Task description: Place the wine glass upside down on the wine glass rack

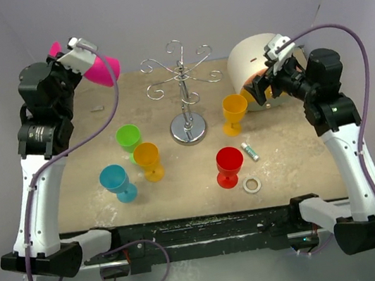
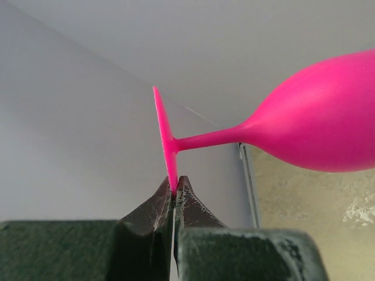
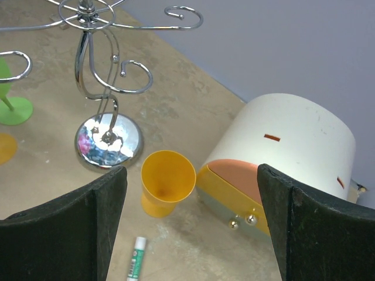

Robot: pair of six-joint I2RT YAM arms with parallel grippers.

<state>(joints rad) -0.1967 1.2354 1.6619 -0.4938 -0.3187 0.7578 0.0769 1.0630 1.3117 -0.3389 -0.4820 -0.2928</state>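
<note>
Left arm [image 1: 37, 207] and right arm [image 1: 352, 164] show white lower links, chunky black joints and black bases. Lilac cables [image 1: 116, 87] loop along both. White camera housings [image 1: 77, 54] up top; fingers [image 3: 64, 228] dark, matte, scuffed.

Wine glass [image 2: 316, 126] rim beyond left wrist view's edge.

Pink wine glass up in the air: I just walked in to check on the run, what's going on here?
The left gripper is shut on the foot of the pink wine glass, holding it sideways, raised at the far left. The chrome wine glass rack stands in the middle with nothing hanging on it. The right gripper hangs open above a yellow goblet and the white-and-orange box.
</note>
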